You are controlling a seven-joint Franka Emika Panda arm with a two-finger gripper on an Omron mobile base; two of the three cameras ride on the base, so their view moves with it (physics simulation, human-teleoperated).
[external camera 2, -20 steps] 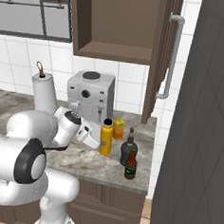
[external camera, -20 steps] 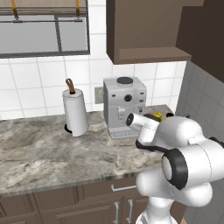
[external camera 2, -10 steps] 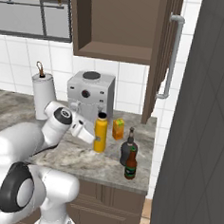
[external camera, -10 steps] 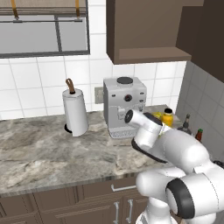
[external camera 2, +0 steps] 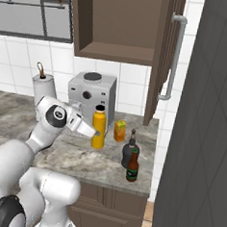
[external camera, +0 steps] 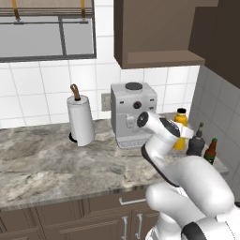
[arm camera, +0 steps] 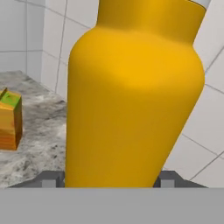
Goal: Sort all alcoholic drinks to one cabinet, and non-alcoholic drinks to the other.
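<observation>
A tall yellow-orange bottle (external camera 2: 99, 129) with a black cap is held upright in the air in front of the coffee machine; my gripper (external camera 2: 92, 131) is shut on its lower body. In the hand view the bottle (arm camera: 131, 96) sits between both fingertips (arm camera: 51, 178). Its top (external camera: 180, 120) rises above my hand in the left base view. The orange juice carton (external camera 2: 119, 131) (arm camera: 9, 118) stands on the counter behind it. To its right are the squat black bottle (external camera 2: 129, 153) (external camera: 194, 143) and the brown beer bottle (external camera 2: 132, 168) (external camera: 211, 150). Above hangs an open cabinet (external camera 2: 117, 29) with a grey door handle (external camera 2: 174, 57).
A grey coffee machine (external camera: 133, 112) and a paper towel roll (external camera: 79, 119) stand against the tiled wall. A second dark cabinet (external camera: 220, 42) hangs at the upper right. A tall dark panel (external camera 2: 206, 118) closes off the counter's right end.
The arm has stretched forward, and the yellow-orange bottle has shifted a little left and up with the gripper. The other drinks have stayed put.
</observation>
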